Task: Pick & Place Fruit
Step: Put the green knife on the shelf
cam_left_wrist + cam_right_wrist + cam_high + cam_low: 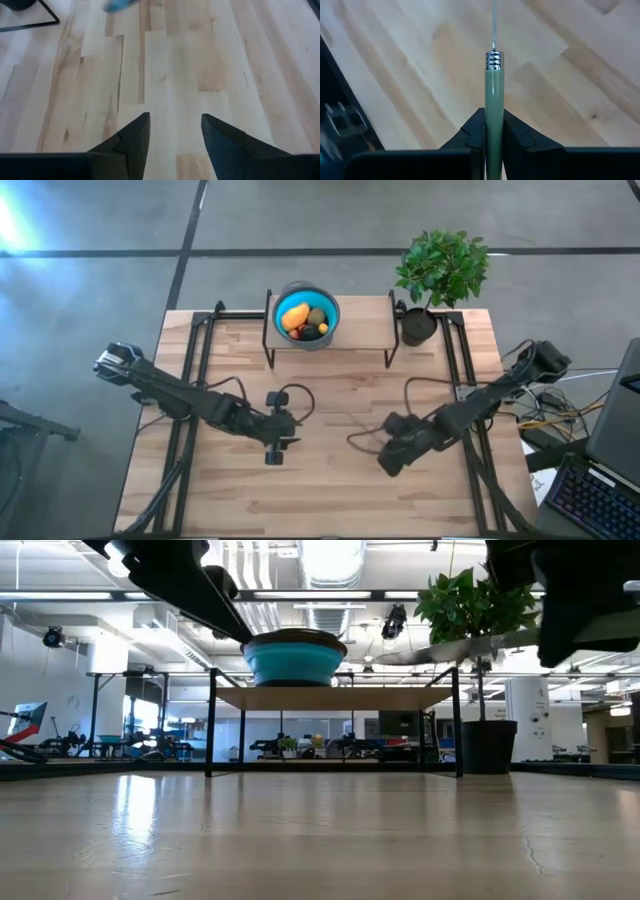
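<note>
The fruit lies in the round blue bowl (306, 315) on a small raised shelf (360, 330) at the table's far side: an orange-yellow piece (293, 316), an olive one (317, 317), a black one (308, 332) and a tiny orange one (322, 329). My left gripper (174, 120) hovers open over bare wood left of the table's middle (274, 456), nothing between its fingers. My right gripper (494, 114), right of the middle (388, 462), is shut on a slim green-handled knife (494, 85). My right gripper pinches the knife's green handle (494, 107) between its two fingers. The handle runs forward along the fingers, with its ribbed metal collar (494, 60) and thin blade (494, 25) beyond the fingertips. The knife is lifted clear of the table; its blade (450, 648) shows roughly level.
A potted plant (440, 270) stands at the far right beside the shelf. The shelf's black wire legs (210, 730) rest on the wood. Black frame rails (195, 370) run along both table sides. Cables (365, 435) trail near the right arm.
</note>
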Action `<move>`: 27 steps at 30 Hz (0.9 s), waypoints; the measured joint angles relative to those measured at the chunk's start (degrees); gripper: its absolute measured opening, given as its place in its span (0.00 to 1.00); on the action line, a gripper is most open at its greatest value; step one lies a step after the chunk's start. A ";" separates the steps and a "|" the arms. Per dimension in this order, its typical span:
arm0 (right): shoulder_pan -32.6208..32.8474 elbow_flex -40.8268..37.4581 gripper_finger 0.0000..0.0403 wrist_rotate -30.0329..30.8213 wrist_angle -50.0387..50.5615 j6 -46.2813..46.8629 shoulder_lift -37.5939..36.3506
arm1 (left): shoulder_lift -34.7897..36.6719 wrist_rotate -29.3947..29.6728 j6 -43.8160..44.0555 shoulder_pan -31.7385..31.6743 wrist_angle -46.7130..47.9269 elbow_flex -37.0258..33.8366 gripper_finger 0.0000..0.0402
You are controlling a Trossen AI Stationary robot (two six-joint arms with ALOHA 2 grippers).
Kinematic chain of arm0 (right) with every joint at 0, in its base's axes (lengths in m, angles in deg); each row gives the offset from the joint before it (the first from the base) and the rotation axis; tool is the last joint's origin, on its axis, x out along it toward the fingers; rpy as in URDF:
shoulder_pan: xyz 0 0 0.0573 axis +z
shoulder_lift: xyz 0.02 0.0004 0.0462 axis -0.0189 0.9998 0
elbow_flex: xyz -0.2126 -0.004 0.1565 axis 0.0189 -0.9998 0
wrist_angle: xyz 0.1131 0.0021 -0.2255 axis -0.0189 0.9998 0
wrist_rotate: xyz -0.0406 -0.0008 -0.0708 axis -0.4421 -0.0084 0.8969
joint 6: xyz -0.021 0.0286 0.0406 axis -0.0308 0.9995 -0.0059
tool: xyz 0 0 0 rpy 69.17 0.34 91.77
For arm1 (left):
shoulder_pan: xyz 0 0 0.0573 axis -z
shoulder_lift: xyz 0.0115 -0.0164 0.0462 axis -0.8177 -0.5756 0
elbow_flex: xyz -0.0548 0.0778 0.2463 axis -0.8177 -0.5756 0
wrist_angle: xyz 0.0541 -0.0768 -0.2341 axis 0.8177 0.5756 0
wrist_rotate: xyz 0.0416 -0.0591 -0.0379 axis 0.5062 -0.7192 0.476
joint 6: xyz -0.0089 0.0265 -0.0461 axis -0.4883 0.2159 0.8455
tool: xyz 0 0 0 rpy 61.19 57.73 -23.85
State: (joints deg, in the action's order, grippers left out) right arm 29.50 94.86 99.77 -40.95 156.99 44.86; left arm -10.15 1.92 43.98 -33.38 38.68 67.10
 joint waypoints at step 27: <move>-10.82 -9.67 0.07 18.39 -15.80 15.28 -12.49 | 9.60 7.35 0.96 -2.57 -0.71 -5.66 0.42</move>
State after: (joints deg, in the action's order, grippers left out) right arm 18.68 85.19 118.16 -56.74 172.27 32.37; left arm -0.55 9.27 44.93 -35.95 37.97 61.43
